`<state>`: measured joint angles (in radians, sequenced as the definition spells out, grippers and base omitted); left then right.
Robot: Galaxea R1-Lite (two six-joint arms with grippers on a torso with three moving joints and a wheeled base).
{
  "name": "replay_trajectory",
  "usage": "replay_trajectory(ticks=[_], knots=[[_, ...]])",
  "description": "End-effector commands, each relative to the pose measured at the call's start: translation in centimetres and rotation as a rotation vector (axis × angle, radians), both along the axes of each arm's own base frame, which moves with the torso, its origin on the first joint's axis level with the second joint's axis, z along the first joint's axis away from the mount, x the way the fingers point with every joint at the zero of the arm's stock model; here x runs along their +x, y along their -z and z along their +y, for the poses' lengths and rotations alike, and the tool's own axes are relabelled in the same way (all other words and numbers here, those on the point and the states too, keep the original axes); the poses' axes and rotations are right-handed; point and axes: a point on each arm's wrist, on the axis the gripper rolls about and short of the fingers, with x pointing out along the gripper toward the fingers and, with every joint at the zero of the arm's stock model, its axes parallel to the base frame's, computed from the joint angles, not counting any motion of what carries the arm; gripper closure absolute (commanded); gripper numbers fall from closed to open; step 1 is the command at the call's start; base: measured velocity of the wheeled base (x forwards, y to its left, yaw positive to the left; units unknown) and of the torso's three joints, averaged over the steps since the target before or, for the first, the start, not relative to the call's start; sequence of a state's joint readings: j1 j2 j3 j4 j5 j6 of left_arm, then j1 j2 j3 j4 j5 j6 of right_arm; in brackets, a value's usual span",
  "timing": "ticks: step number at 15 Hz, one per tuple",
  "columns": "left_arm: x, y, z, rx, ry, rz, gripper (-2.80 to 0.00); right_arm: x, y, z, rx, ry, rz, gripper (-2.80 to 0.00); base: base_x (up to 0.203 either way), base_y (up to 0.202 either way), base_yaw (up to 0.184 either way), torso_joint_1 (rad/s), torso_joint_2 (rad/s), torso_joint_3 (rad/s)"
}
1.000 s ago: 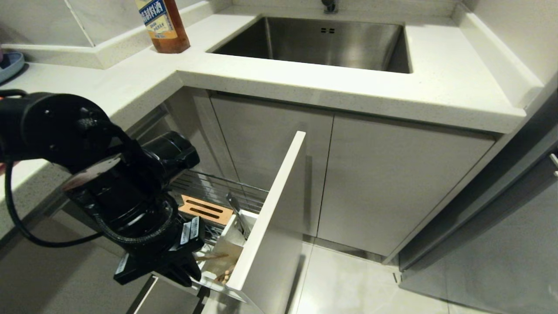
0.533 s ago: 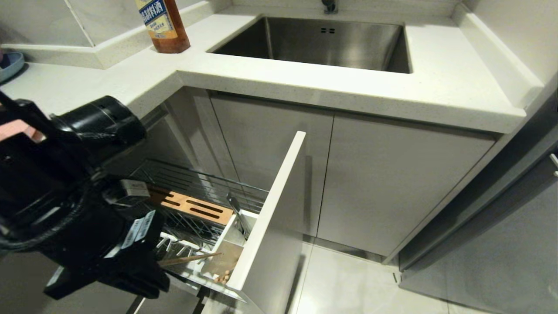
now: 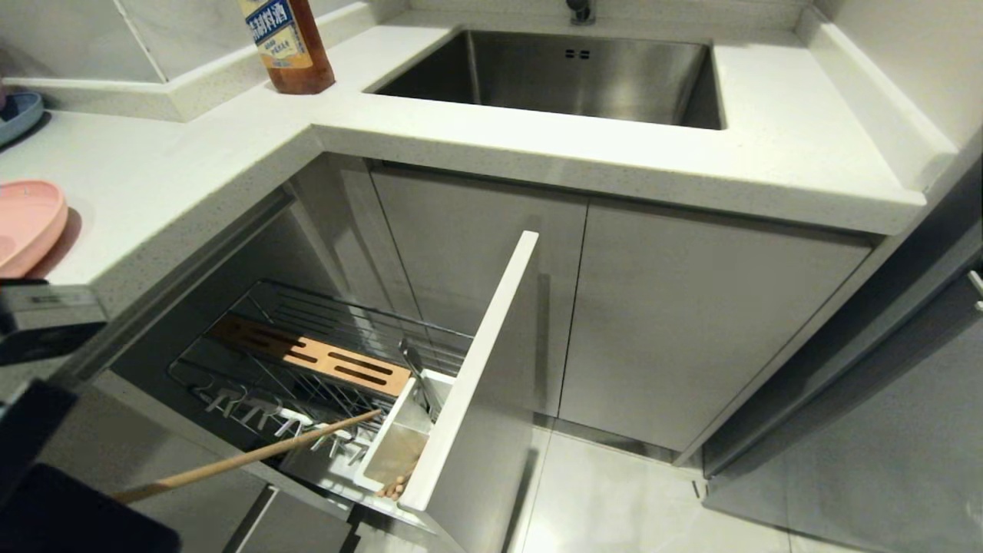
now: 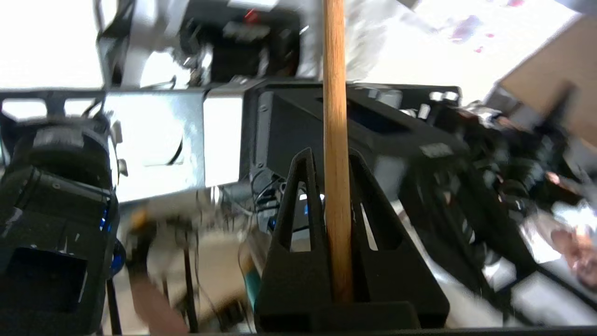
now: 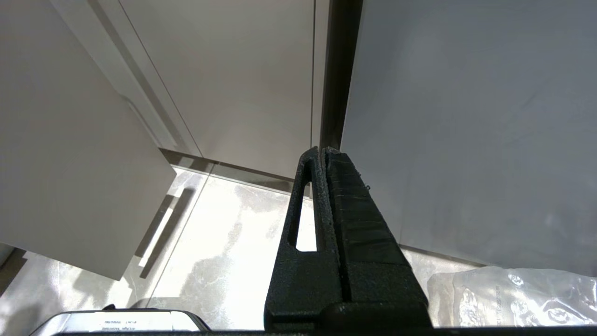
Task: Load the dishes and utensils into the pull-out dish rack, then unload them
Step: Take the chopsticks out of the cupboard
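Observation:
The pull-out dish rack (image 3: 307,322) stands open below the counter, with its slotted wooden strip (image 3: 322,358) and white utensil cup (image 3: 399,438). A silver utensil handle (image 3: 415,370) and a wooden chopstick end (image 3: 395,485) stick out of the cup. My left gripper (image 4: 331,154) is shut on one wooden chopstick (image 4: 336,186). In the head view that chopstick (image 3: 246,457) slants from my left arm (image 3: 46,499) at the lower left, its free end over the cup's edge. The pale-pink plate (image 3: 23,226) lies on the counter at the left. My right gripper (image 5: 323,150) is shut and empty, hanging over the floor.
The rack's pale front panel (image 3: 476,369) juts out toward me. A blue plate (image 3: 15,115) sits at the far left of the counter, a sauce bottle (image 3: 288,46) by the sink (image 3: 691,84). Closed cabinet doors (image 3: 691,322) lie to the right.
My left arm has drawn back from over the rack to the lower left, carrying the chopstick out and away from the cup. The rack is now uncovered, and the pink plate shows.

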<state>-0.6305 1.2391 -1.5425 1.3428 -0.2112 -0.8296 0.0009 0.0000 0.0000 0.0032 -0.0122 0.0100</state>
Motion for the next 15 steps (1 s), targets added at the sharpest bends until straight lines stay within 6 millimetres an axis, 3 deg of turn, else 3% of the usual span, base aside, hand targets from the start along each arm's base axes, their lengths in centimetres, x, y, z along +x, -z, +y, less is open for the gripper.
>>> replay_trajectory(ticks=[1, 5, 8, 11, 15], knots=[[-3.0, -1.5, 2.1, -0.077, 0.015, -0.113, 0.00, 0.0, 0.0, 0.0, 0.001, -0.001, 0.001, 0.00, 0.000, 0.000, 0.000, 0.000, 0.00, 0.000], [-6.2, -4.9, 4.9, -0.101, 0.016, -0.438, 0.00, 0.0, 0.0, 0.0, 0.001, -0.001, 0.001, 0.00, 0.000, 0.000, 0.000, 0.000, 0.00, 0.000], [-6.9, -6.8, 6.0, 0.006, -0.089, -0.658, 0.00, 0.0, 0.0, 0.0, 0.001, -0.001, 0.001, 0.00, 0.000, 0.000, 0.000, 0.000, 0.00, 0.000], [-4.8, -7.9, 5.3, 0.183, -0.307, -0.776, 0.00, 0.0, 0.0, 0.0, 0.000, 0.000, 0.001, 0.00, 0.000, 0.000, 0.000, 0.000, 0.00, 0.000], [0.3, -7.9, 4.2, 0.383, -0.550, -0.742, 0.00, 0.0, 0.0, 0.0, 0.000, 0.000, 0.001, 0.00, 0.000, 0.000, 0.000, 0.000, 0.00, 0.000]])
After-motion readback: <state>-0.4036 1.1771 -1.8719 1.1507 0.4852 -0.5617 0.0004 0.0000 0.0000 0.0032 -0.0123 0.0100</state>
